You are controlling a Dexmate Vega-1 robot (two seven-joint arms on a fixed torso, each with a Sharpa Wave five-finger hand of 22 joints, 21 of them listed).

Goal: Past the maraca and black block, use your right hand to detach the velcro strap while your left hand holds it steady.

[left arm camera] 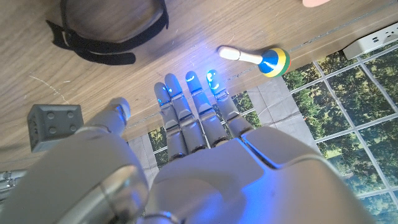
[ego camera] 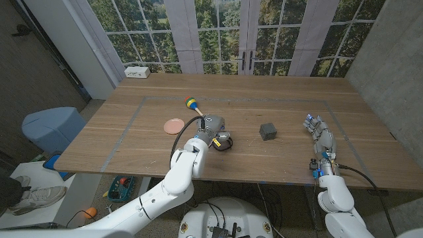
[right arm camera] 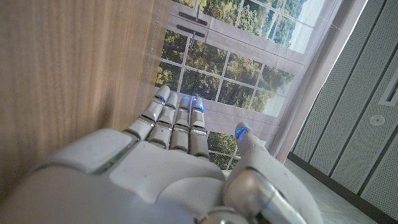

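Both arms wear smooth, rounded white shells, with a thin black cable running along each forearm. A blue fitting sits at the right wrist in the head view. The left hand (ego camera: 215, 129) and right hand (ego camera: 319, 132) are silvery grey, built from segmented metallic links with broad pale back plates. The fingers (left arm camera: 189, 99) carry small blue lights glowing at the tips, as on the right hand's fingers (right arm camera: 180, 118).

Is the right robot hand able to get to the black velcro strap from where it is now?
Probably yes, but not directly. The right robot hand is open near the table's right side. The black velcro strap lies by the left robot hand, with the dark grey cube block between, so it must go around.
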